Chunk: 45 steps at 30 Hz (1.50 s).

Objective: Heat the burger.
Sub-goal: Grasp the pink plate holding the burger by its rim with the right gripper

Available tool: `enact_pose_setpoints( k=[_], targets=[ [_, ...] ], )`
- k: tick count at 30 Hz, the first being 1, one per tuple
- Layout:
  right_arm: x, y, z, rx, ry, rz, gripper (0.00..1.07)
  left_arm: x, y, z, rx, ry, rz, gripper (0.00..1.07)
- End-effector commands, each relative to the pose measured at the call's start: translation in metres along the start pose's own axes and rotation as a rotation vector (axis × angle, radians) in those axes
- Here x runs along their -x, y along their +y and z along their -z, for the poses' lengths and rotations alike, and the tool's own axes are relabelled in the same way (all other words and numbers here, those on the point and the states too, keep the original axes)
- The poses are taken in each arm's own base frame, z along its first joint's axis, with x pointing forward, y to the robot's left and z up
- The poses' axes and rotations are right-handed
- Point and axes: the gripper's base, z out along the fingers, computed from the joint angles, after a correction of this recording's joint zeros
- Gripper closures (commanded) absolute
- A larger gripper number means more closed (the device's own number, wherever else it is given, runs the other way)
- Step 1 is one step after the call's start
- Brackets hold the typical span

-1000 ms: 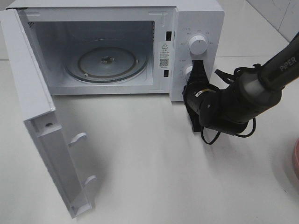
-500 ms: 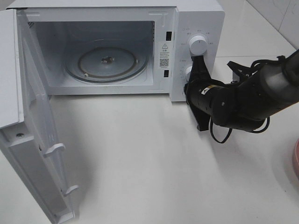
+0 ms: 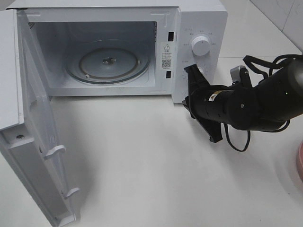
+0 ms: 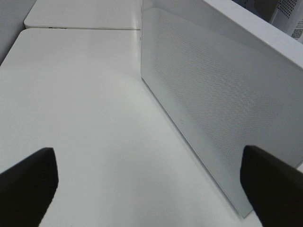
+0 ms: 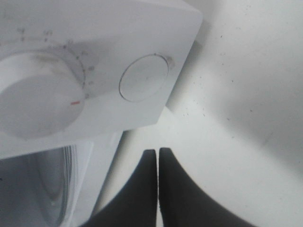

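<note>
Hovering pinched shut and empty is the right gripper (image 5: 158, 156), left gripper (image 4: 149, 182) gaping empty; unseen burger, likely soft: lift by plate (image 3: 300, 163)

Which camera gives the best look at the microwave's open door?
The exterior high view: the door shows nearly whole, swung wide, latch hooks visible. The left wrist view shows only its mesh panel up close; the right wrist view shows none of it.

Only a sliver of the pink plate (image 3: 300, 163) shows at the exterior view's right edge, its load cut off. The open microwave door (image 3: 28, 123) runs past the left edge. The wrist view of the left gripper (image 4: 147, 156) clips its fingers (image 4: 31, 184).
</note>
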Motion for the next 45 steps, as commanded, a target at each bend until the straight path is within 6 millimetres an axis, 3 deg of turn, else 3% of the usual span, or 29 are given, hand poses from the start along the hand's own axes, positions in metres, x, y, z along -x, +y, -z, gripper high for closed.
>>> enact_pose_setpoints(
  k=[1,5,11,19,31,33,45],
  targets=[
    [-0.001,0.003,0.007,-0.024,0.043,0.115,1.07,-0.002,-0.001,0.002,-0.007,-0.027,0.002,0.06],
    [-0.004,0.004,0.015,-0.069,0.114,0.353,1.07,-0.002,-0.001,0.002,-0.007,-0.027,0.002,0.06],
    [-0.006,0.002,0.025,-0.135,0.191,0.530,1.07,-0.002,-0.001,0.002,-0.007,-0.027,0.002,0.06],
    [-0.006,0.009,0.053,-0.162,0.332,0.953,1.07,-0.002,-0.001,0.002,-0.007,-0.027,0.002,0.06],
    [-0.003,0.011,0.085,-0.211,0.477,1.236,1.07,-0.002,-0.001,0.002,-0.007,-0.027,0.002,0.06],
    [0.003,0.010,0.100,-0.273,0.520,1.346,1.05,-0.002,-0.001,0.002,-0.007,-0.027,0.002,0.06],
    [0.019,0.005,0.138,-0.494,0.580,1.424,1.01,-0.002,-0.001,0.002,-0.007,-0.027,0.002,0.06]
  ],
)
